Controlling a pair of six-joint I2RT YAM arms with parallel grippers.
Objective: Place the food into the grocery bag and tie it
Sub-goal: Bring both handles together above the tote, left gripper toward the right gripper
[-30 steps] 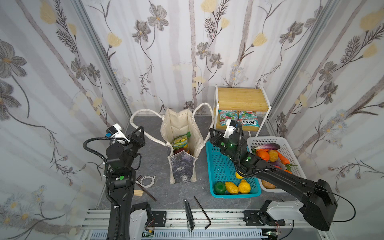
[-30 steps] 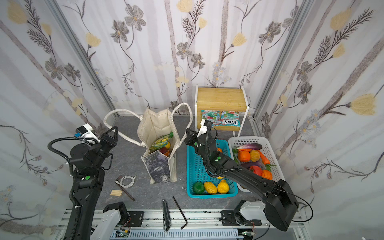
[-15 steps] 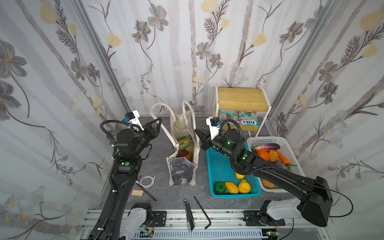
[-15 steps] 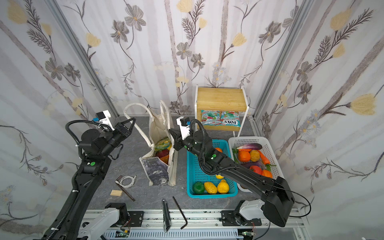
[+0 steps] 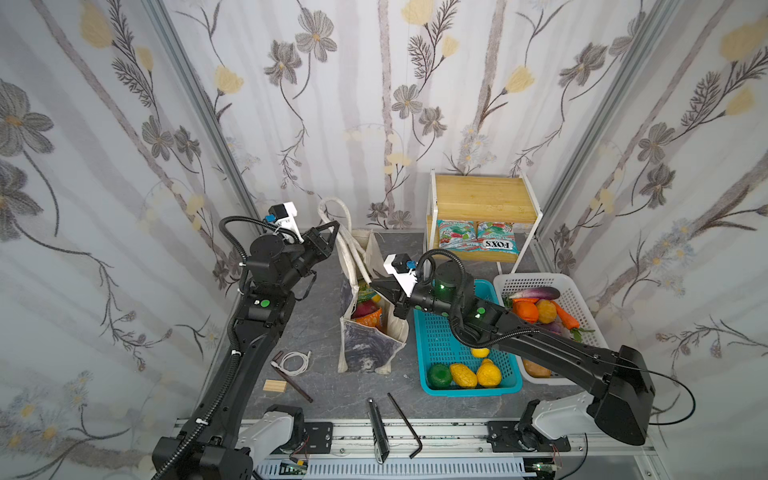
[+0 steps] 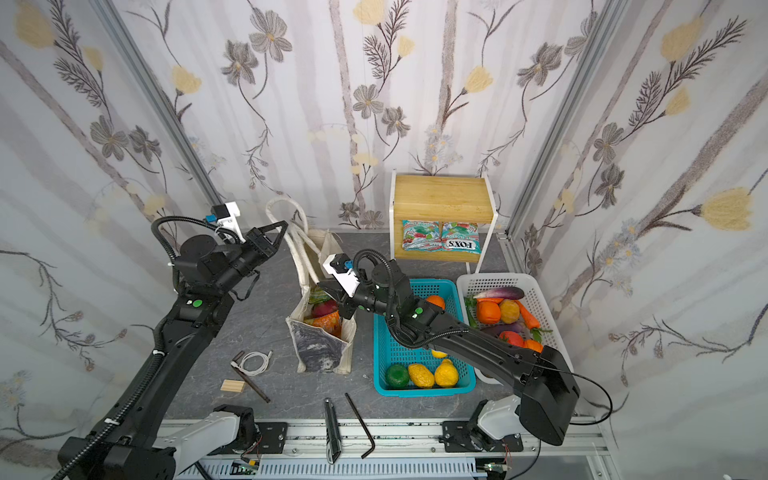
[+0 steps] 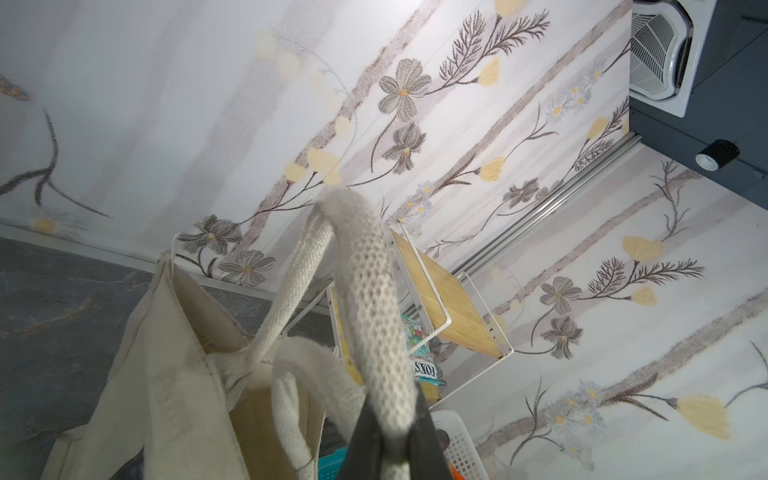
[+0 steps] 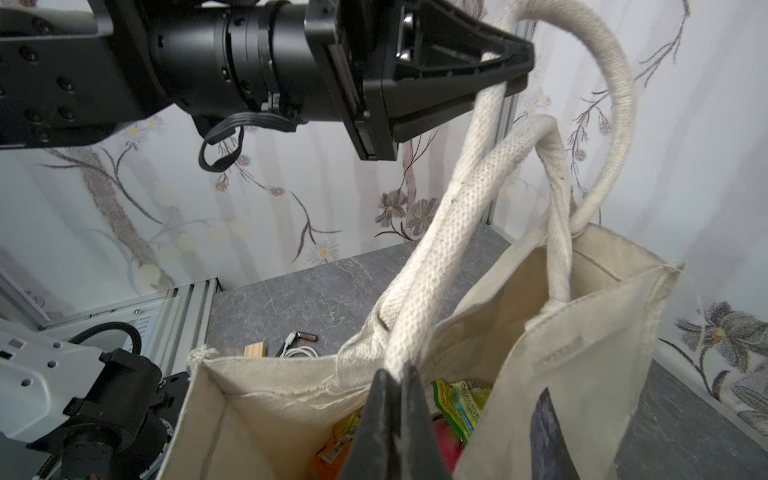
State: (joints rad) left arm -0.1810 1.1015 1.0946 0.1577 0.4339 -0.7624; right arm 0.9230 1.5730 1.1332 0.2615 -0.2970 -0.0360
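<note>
The grocery bag (image 5: 368,353) stood mid-frame on the grey desk (image 5: 316,328), with the dragon fruit (image 5: 362,309) and snack packets (image 5: 371,320) inside. The left hand (image 5: 335,225) pinched a cream loop handle (image 8: 449,216) above it; the right hand (image 5: 375,285) pinched a handle at the bag's mouth.

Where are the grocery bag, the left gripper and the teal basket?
grocery bag (image 5: 365,353): in a top view, on its dark front panel.
left gripper (image 5: 334,227): in a top view, between its fingertips.
teal basket (image 5: 440,348): in a top view, on its bare floor.
</note>
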